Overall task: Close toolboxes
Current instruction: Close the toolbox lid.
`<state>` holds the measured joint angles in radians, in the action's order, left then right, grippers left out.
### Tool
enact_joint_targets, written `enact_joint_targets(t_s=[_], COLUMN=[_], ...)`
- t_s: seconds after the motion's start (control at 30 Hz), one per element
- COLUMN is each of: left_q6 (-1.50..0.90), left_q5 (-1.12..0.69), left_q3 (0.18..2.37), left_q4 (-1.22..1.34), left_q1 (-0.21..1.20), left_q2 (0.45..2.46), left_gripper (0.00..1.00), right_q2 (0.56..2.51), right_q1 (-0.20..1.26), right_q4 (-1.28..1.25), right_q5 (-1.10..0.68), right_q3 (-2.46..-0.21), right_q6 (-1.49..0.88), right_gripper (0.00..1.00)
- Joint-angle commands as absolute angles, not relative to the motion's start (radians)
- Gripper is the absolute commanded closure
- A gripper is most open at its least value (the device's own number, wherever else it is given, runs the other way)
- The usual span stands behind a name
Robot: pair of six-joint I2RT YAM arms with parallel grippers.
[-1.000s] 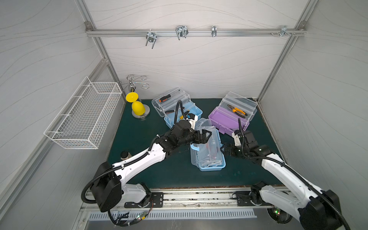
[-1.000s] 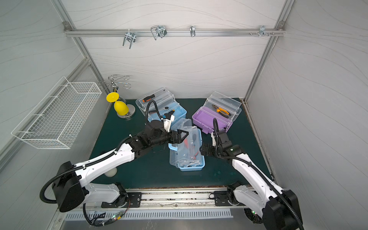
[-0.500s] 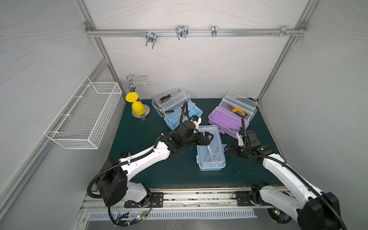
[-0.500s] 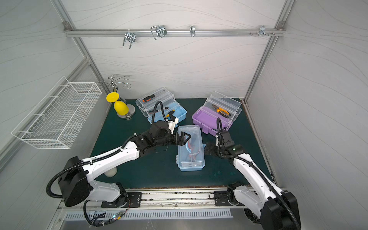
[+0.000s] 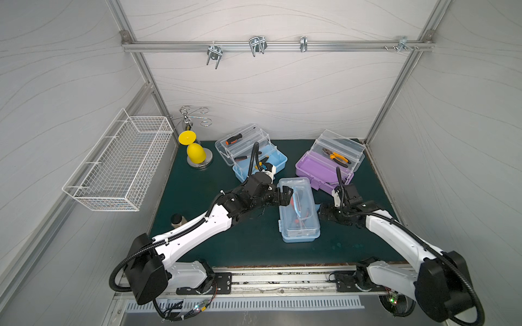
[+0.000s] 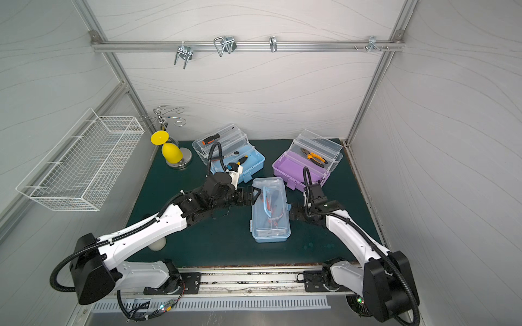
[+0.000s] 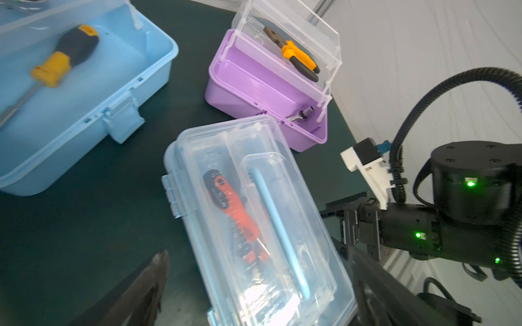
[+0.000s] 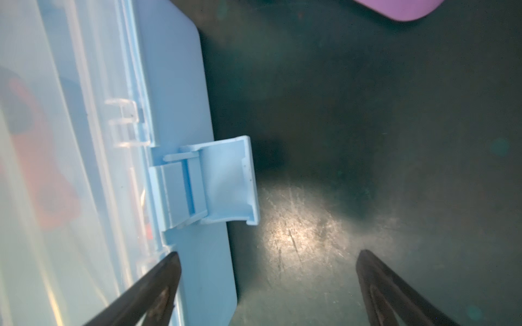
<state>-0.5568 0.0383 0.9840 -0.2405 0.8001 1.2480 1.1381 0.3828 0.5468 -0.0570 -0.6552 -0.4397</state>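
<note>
The middle toolbox (image 5: pixel 298 214) (image 6: pixel 269 214) is light blue, and its clear lid lies down over an orange screwdriver (image 7: pixel 234 214). Its blue latch (image 8: pixel 220 183) sticks out unfastened from the side. My left gripper (image 5: pixel 286 194) (image 7: pixel 258 256) is open, its fingers spread either side of the lid's far end. My right gripper (image 5: pixel 322 213) (image 8: pixel 268 254) stands open beside the latch, one fingertip (image 8: pixel 169 262) over the box edge. Behind, a light-blue toolbox (image 5: pixel 254 158) and a purple toolbox (image 5: pixel 324 169) stand with lids and trays raised.
A white wire basket (image 5: pixel 121 163) hangs on the left wall. A yellow cup-like piece on a metal stand (image 5: pixel 195 152) sits at the back left, and a small jar (image 5: pixel 177 219) at the mat's left edge. Hooks hang from the rail (image 5: pixel 254 46) above.
The middle toolbox's lid, held raised by my left gripper a second ago, has come down flat. My left gripper has shifted slightly to the left. The right arm barely moved.
</note>
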Motion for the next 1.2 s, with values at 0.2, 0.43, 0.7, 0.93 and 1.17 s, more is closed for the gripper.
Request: enact_joint_targets(t_s=[0.2,0.43,0.7,0.93,1.17], left_q6=[-0.618,-0.578,-0.538,-0.495,-0.431], left_q5=[0.165,0.158,0.106,0.193,0.308], left_q3=[0.91,0.878,0.959,1.111,1.22], left_q4=[-0.43,-0.448,-0.412,-0.508,-0.597], left_q1=[0.684,0.652,0.697,0.811,0.924], left_q2=[1.122,1.098,1.218,1.408,1.505], left_gripper=[0.0,0.0,0.0,0.0,0.0], right_q2=[1.223,1.285,1.187,1.075,1.023], right_q1=[0.525,0.58,0.576,0.503,0.421], right_q4=[0.463,0.38,0.502,0.56,0.613], right_q5=[-0.132,-0.187,-0.034,-0.025,-0.011], right_q3=[-0.701,-0.719,-0.732,-0.7,-0.677], right_q6=[-0.459,-0.486,-0.506,-0.503,-0.495], right_gripper=[0.02,0.02,0.01,0.01,0.01])
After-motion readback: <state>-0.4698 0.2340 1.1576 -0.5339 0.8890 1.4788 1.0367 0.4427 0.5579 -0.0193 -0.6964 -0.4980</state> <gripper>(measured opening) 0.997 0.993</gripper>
